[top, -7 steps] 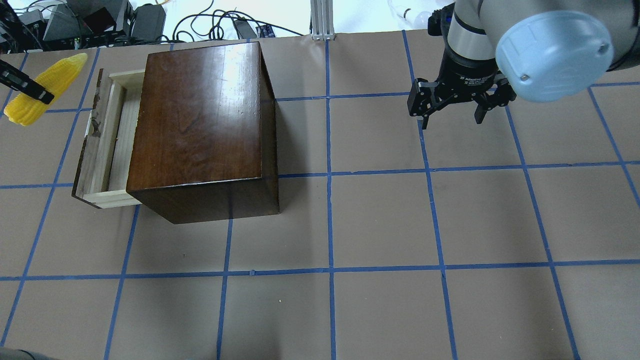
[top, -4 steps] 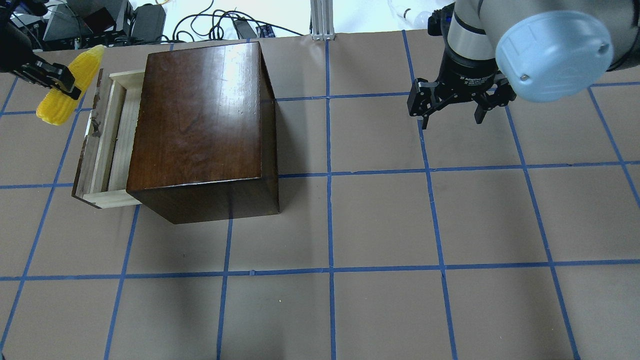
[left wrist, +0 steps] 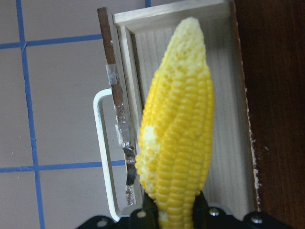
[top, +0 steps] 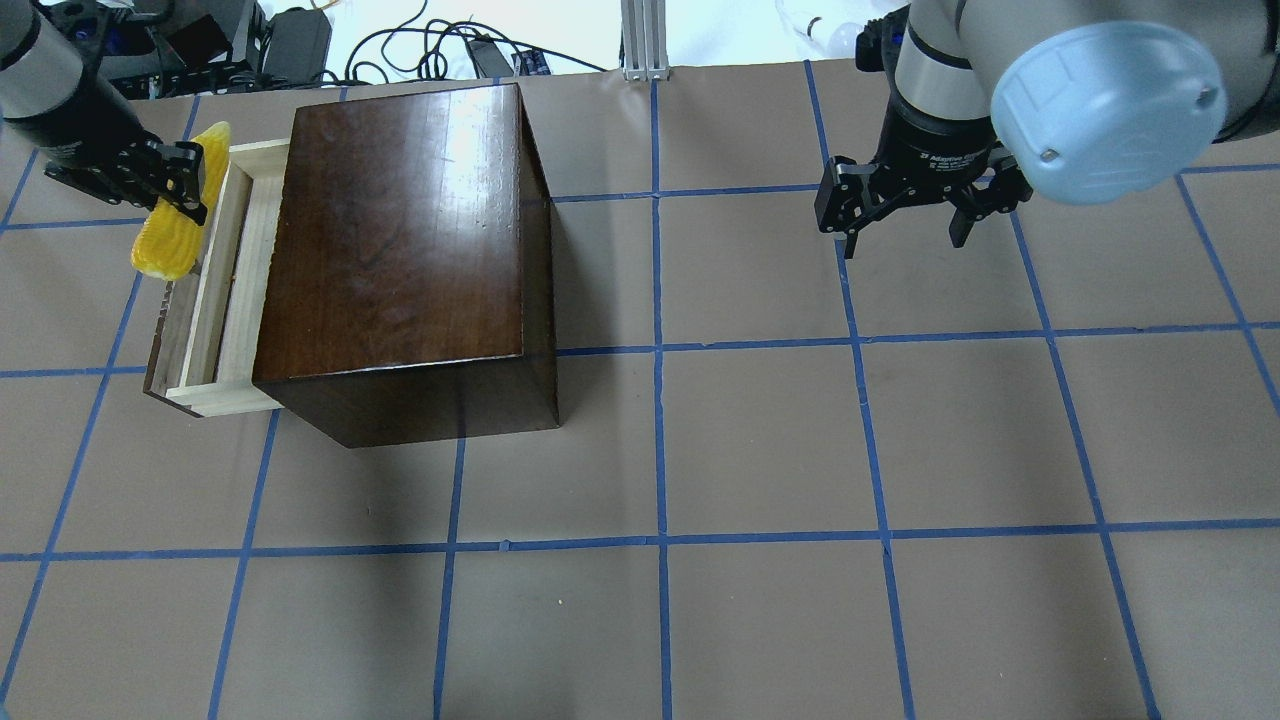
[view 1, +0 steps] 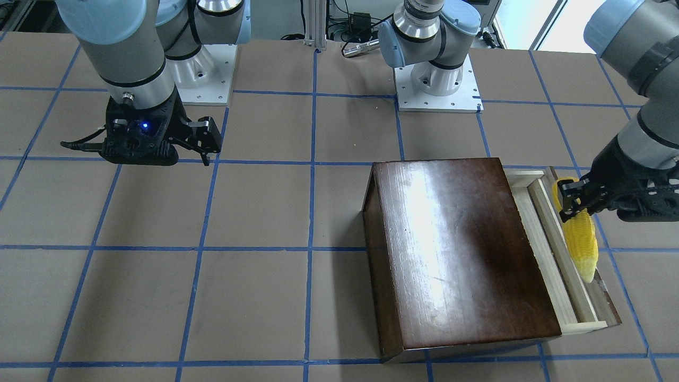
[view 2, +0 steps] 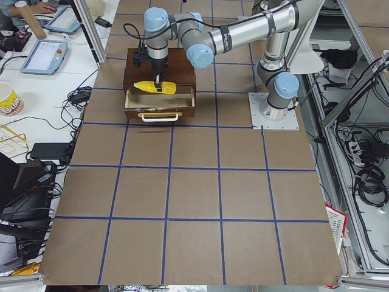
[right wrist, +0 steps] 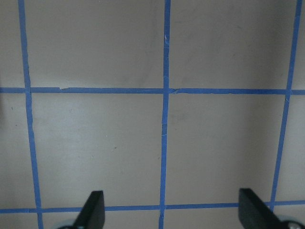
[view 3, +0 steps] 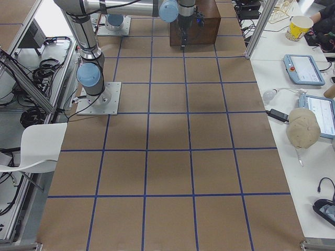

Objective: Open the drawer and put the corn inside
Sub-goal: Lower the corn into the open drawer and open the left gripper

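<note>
The drawer point(top: 215, 290) is pulled out of the dark brown box point(top: 400, 220) on its left side, and its pale tray shows empty. My left gripper point(top: 185, 185) is shut on the yellow corn point(top: 172, 225) and holds it lengthwise above the drawer's front edge. In the left wrist view the corn point(left wrist: 176, 129) hangs over the tray point(left wrist: 233, 119) between my fingers. In the front-facing view the corn point(view 1: 579, 239) lies along the drawer point(view 1: 551, 265). My right gripper point(top: 905, 235) is open and empty, far right of the box.
The drawer has a white loop handle point(left wrist: 102, 152) on its worn front panel. Cables and power bricks point(top: 200, 45) lie beyond the table's far edge. The arm bases point(view 1: 437, 79) stand at the robot's side of the table.
My left gripper has carried the corn rightward from the table's left edge to above the drawer's front. The right arm has not moved.
</note>
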Available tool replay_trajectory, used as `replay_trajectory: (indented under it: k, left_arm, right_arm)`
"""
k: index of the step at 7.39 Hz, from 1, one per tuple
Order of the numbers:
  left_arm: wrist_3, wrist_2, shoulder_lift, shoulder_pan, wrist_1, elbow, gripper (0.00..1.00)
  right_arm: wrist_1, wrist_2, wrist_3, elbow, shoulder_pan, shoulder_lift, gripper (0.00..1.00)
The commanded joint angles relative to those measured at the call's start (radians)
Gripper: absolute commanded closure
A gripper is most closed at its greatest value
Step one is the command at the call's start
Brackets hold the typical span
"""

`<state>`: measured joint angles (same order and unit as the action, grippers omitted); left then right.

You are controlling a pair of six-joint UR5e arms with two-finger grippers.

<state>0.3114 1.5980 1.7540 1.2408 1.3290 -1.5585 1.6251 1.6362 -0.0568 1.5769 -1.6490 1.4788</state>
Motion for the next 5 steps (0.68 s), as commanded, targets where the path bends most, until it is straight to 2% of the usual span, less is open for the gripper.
replay_trajectory:
  k: [1,5]
  left_arm:
    - [-0.040,0.008,0.013,0.011,-0.014,-0.027,1.00]
    - [-0.084,0.010,0.044,-0.010,-0.005,-0.037,1.00]
  right_arm:
    - [-0.001,0.000,0.000,0.000,0.000,0.000,0.00]
    - [-0.001,0.002,0.000,0.000,0.000,0.000,0.00]
